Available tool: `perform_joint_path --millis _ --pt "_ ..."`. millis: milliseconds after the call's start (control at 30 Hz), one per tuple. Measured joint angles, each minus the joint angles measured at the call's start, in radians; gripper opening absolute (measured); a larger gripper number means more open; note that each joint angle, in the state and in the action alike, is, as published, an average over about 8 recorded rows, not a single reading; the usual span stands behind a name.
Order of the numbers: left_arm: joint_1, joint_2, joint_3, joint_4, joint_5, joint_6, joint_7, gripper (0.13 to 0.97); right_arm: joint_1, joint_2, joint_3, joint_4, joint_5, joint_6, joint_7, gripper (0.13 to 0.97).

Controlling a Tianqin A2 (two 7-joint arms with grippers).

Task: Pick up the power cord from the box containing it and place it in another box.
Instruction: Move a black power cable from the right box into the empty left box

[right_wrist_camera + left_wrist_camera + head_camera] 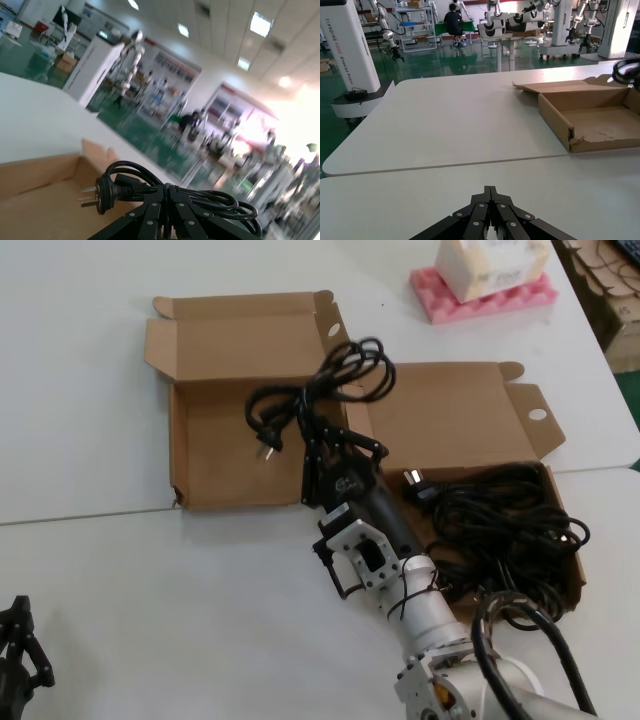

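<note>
White tabletop (80, 570), green-floored robot hall (440, 60) beyond.

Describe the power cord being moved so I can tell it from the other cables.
On the white table lie two open cardboard boxes. Over the left box, the right gripper holds a slim black looped power cord, plug dangling. The right box holds a bulkier cable tangle.

White tables (445, 120), glossy green floor (420, 62), ceiling light panels (260, 22), bg shelving (417, 30).
</note>
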Motion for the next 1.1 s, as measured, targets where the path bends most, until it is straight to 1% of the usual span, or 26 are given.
perform_joint_path --millis 100,200,400,567,700,867,967,1100 --pt "0.0 0.0 0.0 0.0 0.0 0.0 0.0 0.163 0.0 0.015 0.0 0.035 0.059 -0.054 0.0 0.162" --pt "0.0 0.0 0.0 0.0 0.0 0.0 0.0 0.163 -0.005 0.028 -0.001 0.067 0.079 -0.083 0.0 0.162" --pt "0.0 0.0 0.0 0.0 0.0 0.0 0.0 0.163 -0.036 0.049 -0.001 0.127 0.013 -0.085 0.0 0.162" --pt "0.0 0.0 0.0 0.0 0.0 0.0 0.0 0.163 -0.06 0.048 -0.001 0.148 -0.041 -0.083 0.0 0.162" --pt "0.0 0.0 0.0 0.0 0.0 0.0 0.0 0.163 -0.065 0.042 -0.001 0.151 -0.059 -0.085 0.0 0.162" --pt "0.0 0.0 0.0 0.0 0.0 0.0 0.0 0.163 -0.066 0.037 -0.001 0.145 -0.078 -0.08 0.0 0.189" --pt "0.0 0.0 0.0 0.0 0.0 0.0 0.0 0.163 -0.066 0.034 -0.001 0.132 -0.093 -0.067 0.0 0.206" --pt "0.0 0.0 0.0 0.0 0.0 0.0 0.0 0.163 -0.066 0.03 -0.001 0.107 -0.108 -0.042 0.0 0.206"
